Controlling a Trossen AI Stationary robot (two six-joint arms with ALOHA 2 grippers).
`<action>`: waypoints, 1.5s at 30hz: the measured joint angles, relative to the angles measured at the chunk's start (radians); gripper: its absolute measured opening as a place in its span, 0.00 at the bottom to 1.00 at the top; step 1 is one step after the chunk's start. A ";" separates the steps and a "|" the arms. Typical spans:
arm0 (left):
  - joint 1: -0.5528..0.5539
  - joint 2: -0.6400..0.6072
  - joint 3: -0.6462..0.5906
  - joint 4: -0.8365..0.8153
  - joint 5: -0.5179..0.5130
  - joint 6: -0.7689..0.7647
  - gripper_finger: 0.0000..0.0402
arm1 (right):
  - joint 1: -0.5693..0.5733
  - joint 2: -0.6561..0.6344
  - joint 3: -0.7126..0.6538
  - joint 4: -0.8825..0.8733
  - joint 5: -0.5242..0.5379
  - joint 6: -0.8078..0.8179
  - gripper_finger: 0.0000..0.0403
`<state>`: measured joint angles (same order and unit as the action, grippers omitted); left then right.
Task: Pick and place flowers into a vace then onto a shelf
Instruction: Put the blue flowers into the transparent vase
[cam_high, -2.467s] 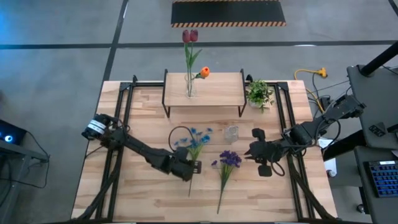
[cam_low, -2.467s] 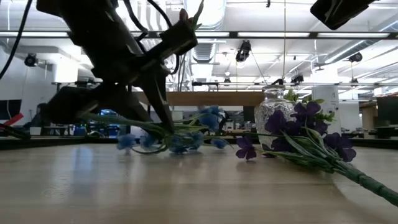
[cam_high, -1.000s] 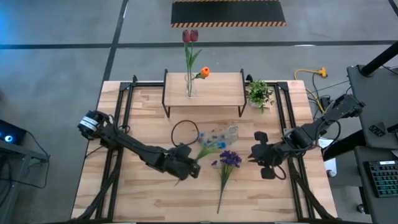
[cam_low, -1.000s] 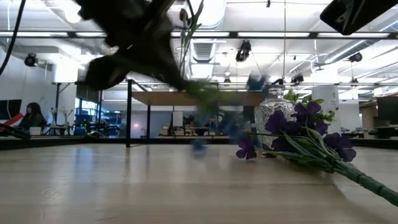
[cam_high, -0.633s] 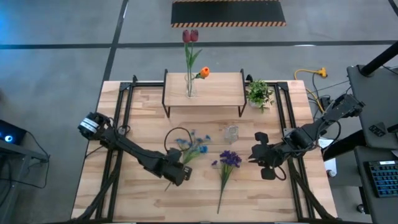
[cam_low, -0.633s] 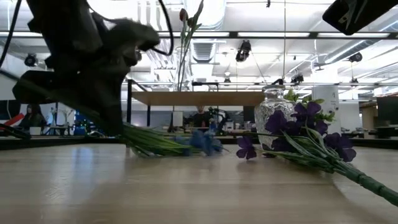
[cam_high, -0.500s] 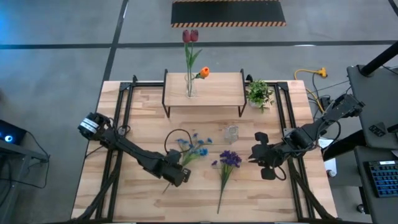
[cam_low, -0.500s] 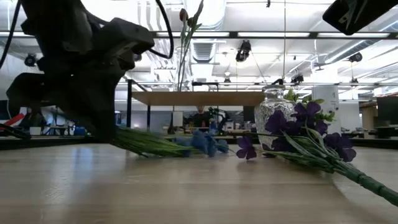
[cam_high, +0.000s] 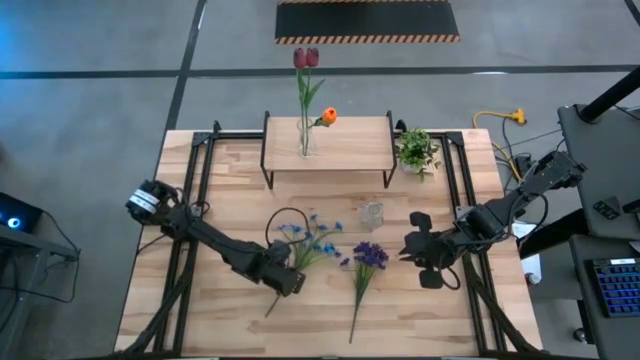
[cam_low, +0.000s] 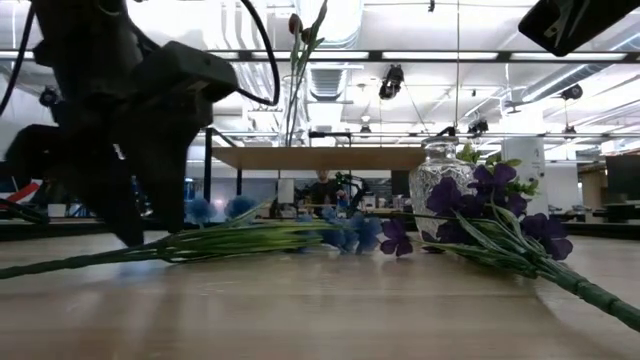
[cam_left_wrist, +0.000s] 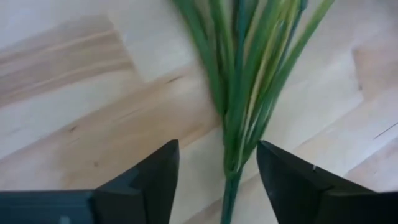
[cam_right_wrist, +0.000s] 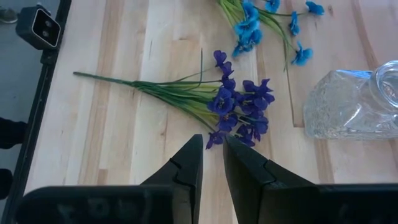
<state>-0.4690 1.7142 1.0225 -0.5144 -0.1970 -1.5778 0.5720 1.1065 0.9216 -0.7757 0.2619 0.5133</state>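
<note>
A blue spray (cam_high: 305, 243) lies flat on the table, blossoms toward the far right, stem end (cam_high: 268, 312) toward the near edge. My left gripper (cam_left_wrist: 217, 149) points down over its stem (cam_left_wrist: 239, 124), open, one finger on each side and neither touching. A purple bunch (cam_right_wrist: 239, 109) lies on the table to the right. My right gripper (cam_right_wrist: 211, 142) hangs above it, shut to a narrow slit and empty. A clear glass vase (cam_high: 372, 213) stands between the flowers and the shelf (cam_high: 350, 150). On the shelf a second vase (cam_high: 305, 140) holds red tulips and an orange bud.
A small potted plant (cam_high: 417, 150) stands just right of the shelf. A dark cable loop (cam_high: 290, 215) hangs from my left arm near the blue blossoms. Bare wood shows along the near edge (cam_high: 430, 320).
My left gripper has carried the blue spray away from the glass vase toward the table's near left, sunk and tipped downward, then opened and let go. The spray was lifted with its blossoms near the vase and now lies flat on the table.
</note>
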 joint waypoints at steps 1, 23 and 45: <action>0.005 0.000 0.000 0.009 -0.003 0.015 0.51 | 0.000 0.000 0.000 0.000 0.000 0.000 0.14; 0.134 0.077 0.020 0.079 0.085 0.255 0.57 | 0.000 0.000 -0.004 0.003 0.002 0.003 0.14; 0.139 0.076 0.024 0.060 0.052 0.200 0.02 | 0.000 0.000 -0.053 0.005 -0.009 0.027 0.14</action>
<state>-0.3302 1.7906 1.0470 -0.4548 -0.1447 -1.3780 0.5716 1.1069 0.8682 -0.7710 0.2529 0.5403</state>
